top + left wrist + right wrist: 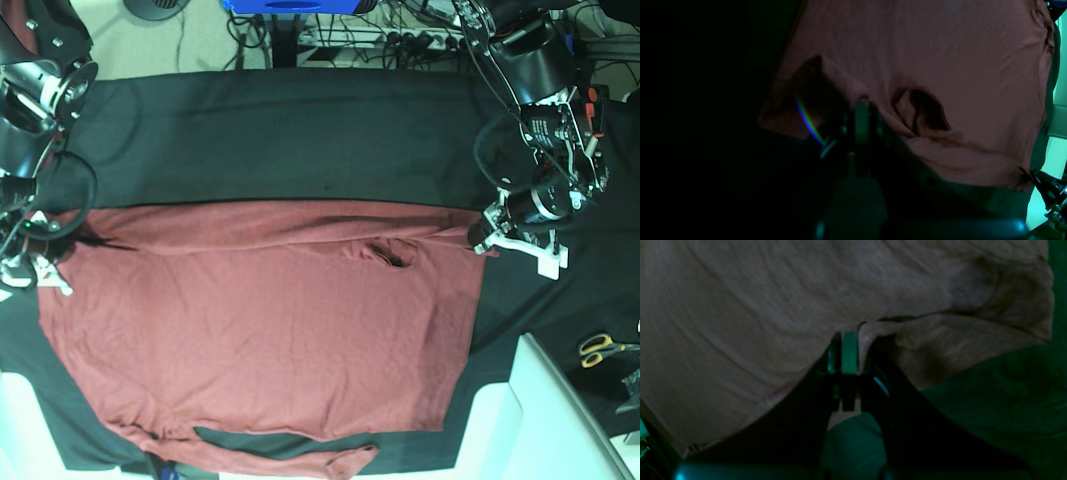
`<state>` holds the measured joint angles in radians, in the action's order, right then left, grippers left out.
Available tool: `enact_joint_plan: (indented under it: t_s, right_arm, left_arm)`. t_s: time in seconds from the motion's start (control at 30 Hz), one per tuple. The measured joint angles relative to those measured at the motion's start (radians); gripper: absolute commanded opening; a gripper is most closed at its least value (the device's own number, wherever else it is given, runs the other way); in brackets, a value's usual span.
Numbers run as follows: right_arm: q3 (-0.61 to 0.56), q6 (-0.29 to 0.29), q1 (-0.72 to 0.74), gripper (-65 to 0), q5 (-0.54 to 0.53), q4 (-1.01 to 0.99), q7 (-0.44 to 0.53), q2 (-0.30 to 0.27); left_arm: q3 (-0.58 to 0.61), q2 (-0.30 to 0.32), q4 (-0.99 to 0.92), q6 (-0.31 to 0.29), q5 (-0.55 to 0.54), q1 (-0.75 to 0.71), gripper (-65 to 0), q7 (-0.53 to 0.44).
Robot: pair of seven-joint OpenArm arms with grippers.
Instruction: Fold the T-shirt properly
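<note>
The brick-red T-shirt (260, 320) lies spread flat on the black table cloth (280, 130), sleeve opening (395, 255) near its far edge. A sleeve (300, 460) is tucked along the near edge. My left gripper (484, 240) is at the shirt's far right corner, shut on a pinch of fabric; the left wrist view shows its fingers (862, 110) closed on the raised edge beside the sleeve opening (923, 110). My right gripper (62, 243) holds the far left corner, and the right wrist view shows its jaws (850, 340) shut on a fold of the T-shirt (773, 306).
Yellow-handled scissors (605, 347) lie at the right edge of the cloth. A white block (545, 400) stands at the near right corner. Cables and a blue stand (290, 5) sit beyond the table's far edge.
</note>
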<state>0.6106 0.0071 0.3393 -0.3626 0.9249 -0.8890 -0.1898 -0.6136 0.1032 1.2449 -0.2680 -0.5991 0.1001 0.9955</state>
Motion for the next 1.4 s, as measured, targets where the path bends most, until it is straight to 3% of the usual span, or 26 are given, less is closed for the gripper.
enact_joint_plan:
  t_s: [0.1, 0.2, 0.3, 0.43, 0.57, 0.63, 0.67, 0.83, 0.93, 1.03, 1.23, 1.4]
  right_arm:
    - [0.0, 0.0, 0.0, -63.8, 0.0, 0.0, 0.0, 0.0]
    - [0.001, 0.0, -0.001, -55.4, -0.003, 0.002, 0.018, 0.001]
    - [0.003, 0.005, -0.008, -41.9, -0.05, 0.005, 0.109, 0.002]
    - [0.003, 0.089, -0.039, -27.8, -0.116, 0.005, 0.182, -0.005]
    - [0.033, 0.177, -0.05, -26.7, -0.122, 0.033, 0.208, 0.005]
    - [0.093, 0.266, -0.082, -26.7, -0.141, 0.126, 0.215, 0.02]
    - [0.123, 0.282, -0.105, -26.7, -0.134, 0.185, 0.219, 0.03]
    - [0.249, 0.297, -0.247, -26.7, -0.128, 0.419, 0.223, 0.097]
    - [0.29, 0.307, -0.306, -26.6, -0.126, 0.444, 0.173, 0.156]
    - [0.334, 0.307, -0.318, -26.6, -0.13, 0.397, 0.164, 0.184]
    - [0.367, 0.308, -0.301, -26.6, -0.226, 0.193, 0.167, 0.149]
    - [0.37, 0.308, -0.233, -26.6, -0.261, 0.032, 0.194, 0.052]
  left_arm:
    - [-0.005, 0.0, 0.0, 0.0, 0.0, 0.002, -65.0, -0.01]
    - [-0.005, 0.0, 0.0, 0.0, -0.001, 0.002, -63.4, -0.07]
    - [-0.007, 0.0, -0.009, 0.0, -0.004, 0.002, -44.3, -0.087]
    - [-0.006, 0.025, -0.029, 0.0, -0.004, 0.001, -22.5, -0.123]
    - [-0.013, 0.045, -0.013, 0.003, -0.008, 0.002, -11.5, -0.131]
    - [-0.039, 0.051, 0.003, 0.0, -0.009, 0.002, -10.4, -0.126]
    - [-0.076, 0.051, 0.015, -0.002, -0.016, 0.003, -10.4, -0.124]
    - [-0.279, 0.072, 0.101, 0.001, -0.01, -0.04, -11.0, -0.134]
    - [-0.27, 0.071, 0.151, -0.006, -0.037, -0.13, -11.0, -0.101]
    - [-0.225, 0.058, 0.179, -0.099, -0.123, -0.231, -11.2, -0.092]
    - [-0.222, 0.069, 0.191, -0.189, -0.183, -0.343, -11.2, -0.102]
    - [-0.22, 0.066, 0.192, -0.213, -0.187, -0.405, -11.2, -0.101]
